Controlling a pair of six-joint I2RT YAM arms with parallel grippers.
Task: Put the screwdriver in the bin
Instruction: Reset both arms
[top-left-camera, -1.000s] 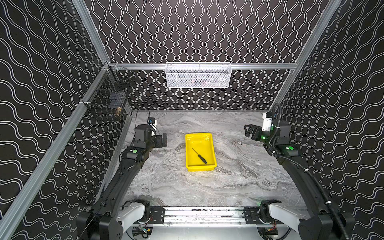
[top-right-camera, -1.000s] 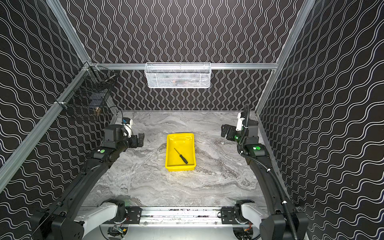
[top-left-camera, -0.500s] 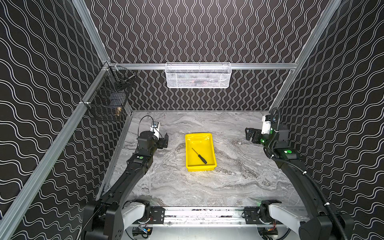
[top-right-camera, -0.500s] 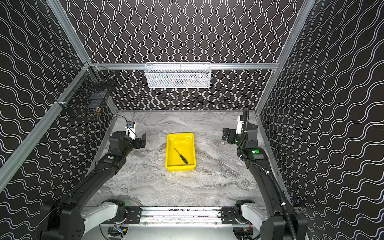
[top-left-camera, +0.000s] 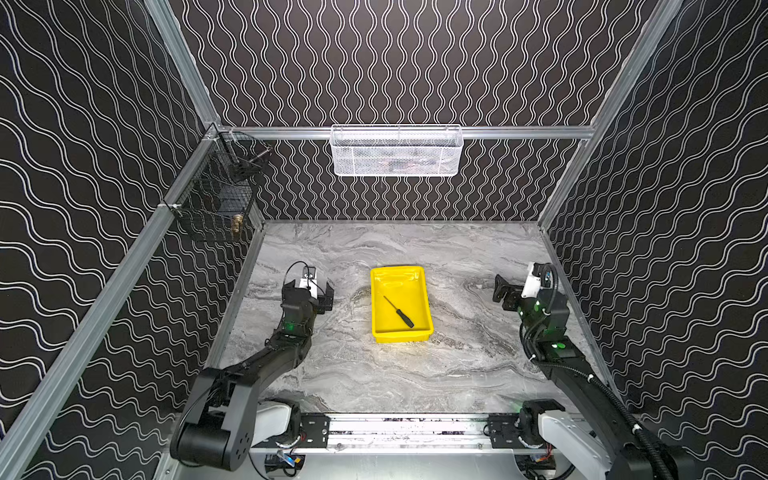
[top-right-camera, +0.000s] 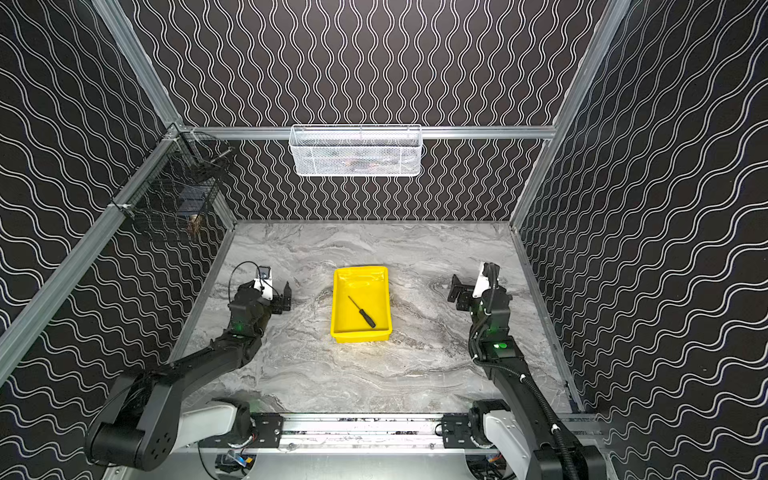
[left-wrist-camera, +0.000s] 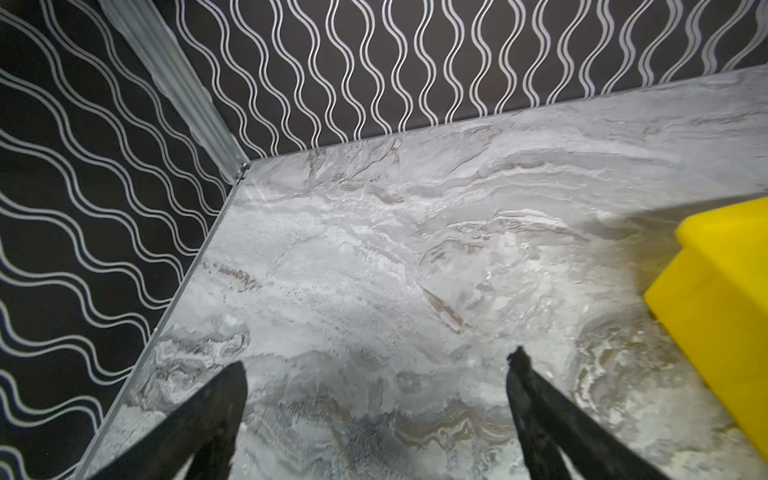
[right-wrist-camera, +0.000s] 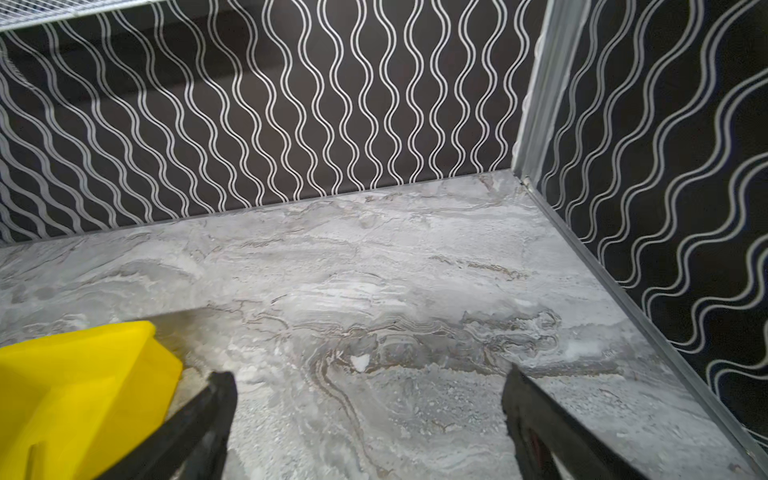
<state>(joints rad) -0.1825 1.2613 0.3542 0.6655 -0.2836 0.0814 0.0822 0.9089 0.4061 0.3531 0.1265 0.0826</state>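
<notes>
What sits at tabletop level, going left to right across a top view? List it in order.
In a top view: left gripper, open → bin, with the screwdriver lying inside it → right gripper, open.

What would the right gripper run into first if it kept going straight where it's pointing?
Probably the table: the open right gripper points low over bare marble toward the back wall, and the bin sits off to one side. Depth is unclear.
</notes>
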